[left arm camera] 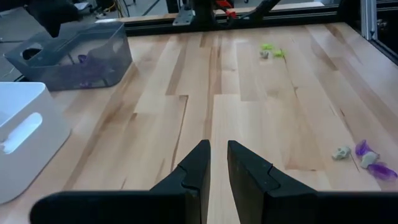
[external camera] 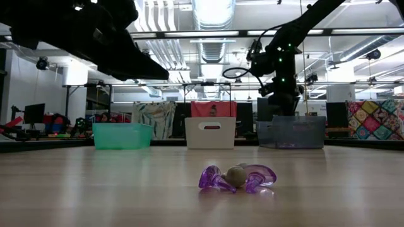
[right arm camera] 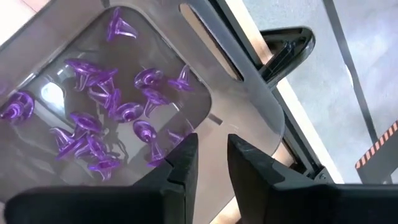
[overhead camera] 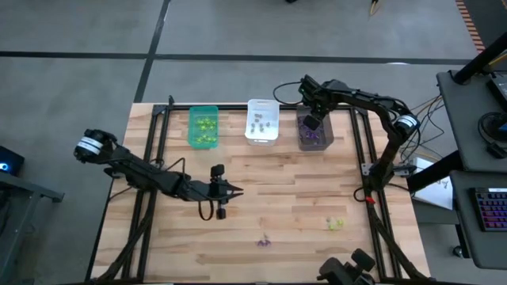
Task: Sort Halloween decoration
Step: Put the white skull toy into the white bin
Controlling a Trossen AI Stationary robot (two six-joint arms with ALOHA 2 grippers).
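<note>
High view — inventory, bench (overhead camera: 301,198) & contents:

- Bins, far edge, in a row: green bin (overhead camera: 203,127) w/ yellow-green trinkets; white bin (overhead camera: 262,121) w/ a few greyish ones; dark grey bin (overhead camera: 314,131) w/ purple ones.
- Right tool (overhead camera: 311,123): over the dark grey bin. Right wrist view: tool (right arm camera: 208,155) w/ fingers a little apart, nothing between them; purple pile (right arm camera: 99,124) lies in the bin below. Judged: drop just made, arm free.
- Left tool (overhead camera: 221,192): mid-bench, left of centre, hovering. Left wrist view: tool (left arm camera: 217,163) w/ fingers nearly together, narrow gap, empty.
- Loose Halloween decoration, near edge of bench:
  - two purple pieces (overhead camera: 264,241) w/ greyish bits beside them, approx. centre. Low view: two purple pieces lie side by side, greyish bit between them.
  - yellow-green cluster (overhead camera: 336,224), right side, near the right arm's base.

Key relation: purple pieces lie nearward & slightly right of the left tool, close; well apart from the right tool, which is at the far edge. Left arm nearer. Yellow-green cluster sits on the right arm's side, but its bin is far left.

Judged next: either arm must open wider, descend on a very small flat item; greyish bit touching purple risks a double pick.
</note>
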